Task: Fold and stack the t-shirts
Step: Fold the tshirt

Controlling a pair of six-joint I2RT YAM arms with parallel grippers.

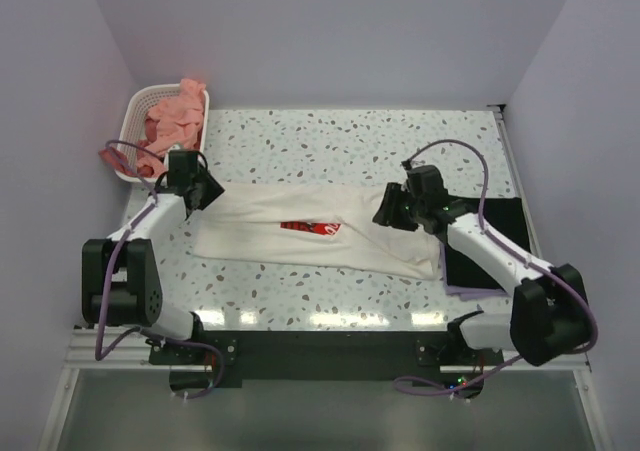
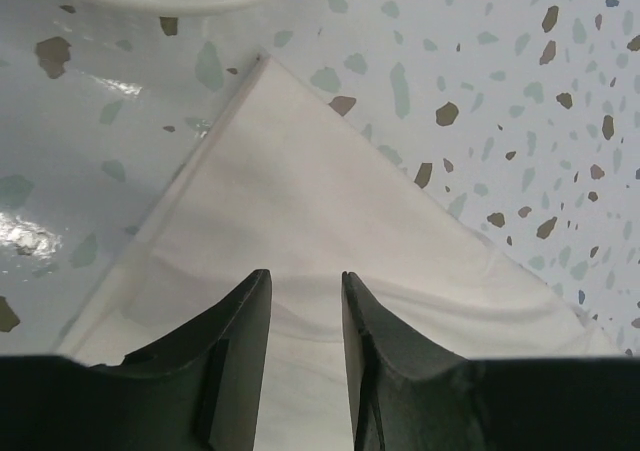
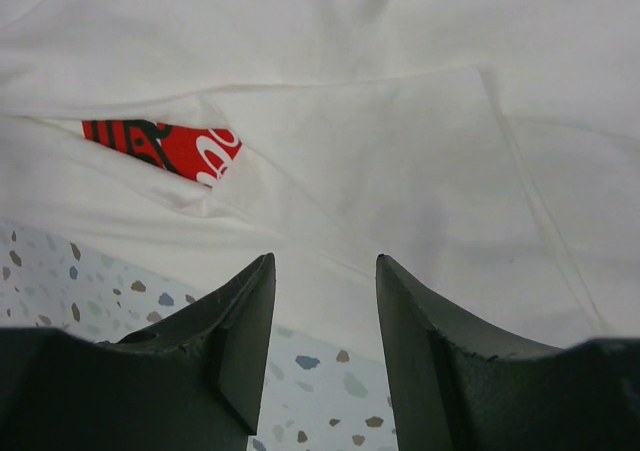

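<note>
Cream-white tee (image 1: 300, 239) lies flat across mid-table (image 1: 350, 136), folded into a long band, with the red logo (image 3: 165, 146) half tucked under a fold. My left gripper (image 2: 305, 276) is over its left end by a folded corner, jaws apart with nothing between them. My right gripper (image 3: 325, 261) is over the near edge of the right end, jaws parted and also empty. Black tee (image 1: 490, 241) is at right, on what looks like a lilac one (image 1: 470, 291). Salmon-pink tees (image 1: 175, 119) are heaped in the basket (image 1: 140, 99), far left
</note>
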